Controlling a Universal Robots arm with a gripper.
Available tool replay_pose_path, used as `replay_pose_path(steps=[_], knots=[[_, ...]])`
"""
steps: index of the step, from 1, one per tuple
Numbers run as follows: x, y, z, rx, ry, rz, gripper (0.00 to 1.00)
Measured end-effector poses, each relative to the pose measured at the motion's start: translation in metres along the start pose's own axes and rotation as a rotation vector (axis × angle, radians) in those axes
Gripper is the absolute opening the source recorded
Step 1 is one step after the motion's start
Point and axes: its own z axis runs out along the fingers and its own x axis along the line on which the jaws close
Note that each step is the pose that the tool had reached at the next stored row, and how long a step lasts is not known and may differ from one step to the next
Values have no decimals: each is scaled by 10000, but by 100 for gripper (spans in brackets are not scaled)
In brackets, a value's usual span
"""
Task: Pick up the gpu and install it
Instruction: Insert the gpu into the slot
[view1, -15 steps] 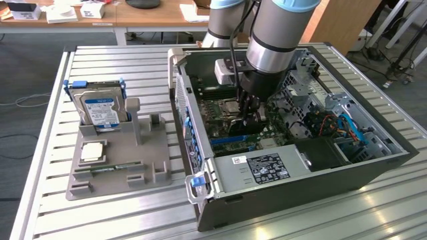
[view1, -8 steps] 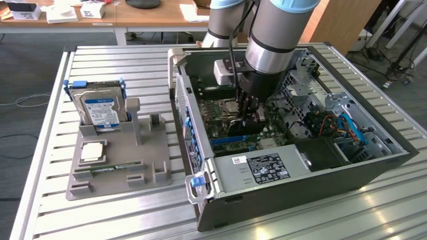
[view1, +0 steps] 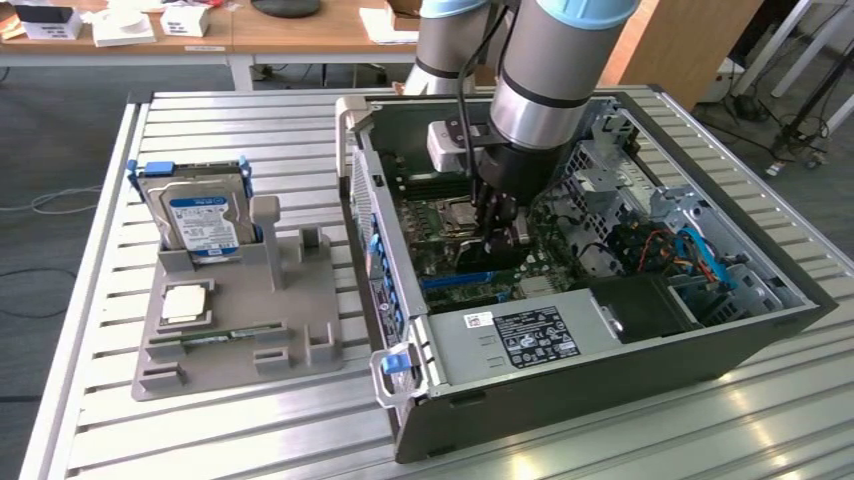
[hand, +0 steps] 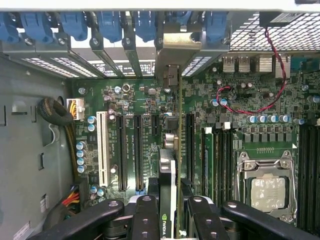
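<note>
My gripper (view1: 494, 232) reaches down inside the open computer case (view1: 747, 330), over the green motherboard (view1: 441, 215). It is shut on the gpu (view1: 489, 252), a thin dark card held on edge. In the wrist view the black fingers (hand: 145, 212) clamp the gpu (hand: 168, 172) from both sides, my gripper (hand: 170, 205) centred on it. The card stands upright in line with the long black expansion slots (hand: 122, 150). Its silvery metal bracket (hand: 177, 47) meets the rear slot openings under the blue clips (hand: 145, 25). Whether the card's lower edge sits in a slot I cannot tell.
A grey fixture (view1: 234, 350) lies on the slatted table at the exterior view's left, holding a blue-labelled hard drive (view1: 207, 215), a square chip (view1: 184, 303) and a RAM stick (view1: 220, 338). Inside the case are the power supply (view1: 527, 335), the processor socket (hand: 267, 190) and a red wire (hand: 272, 75).
</note>
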Motion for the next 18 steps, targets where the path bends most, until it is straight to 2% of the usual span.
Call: replay_pose_path(steps=[10,18], knots=[[1,3,11,-3,5,0,27],[2,11,21,19,4,-36,27]])
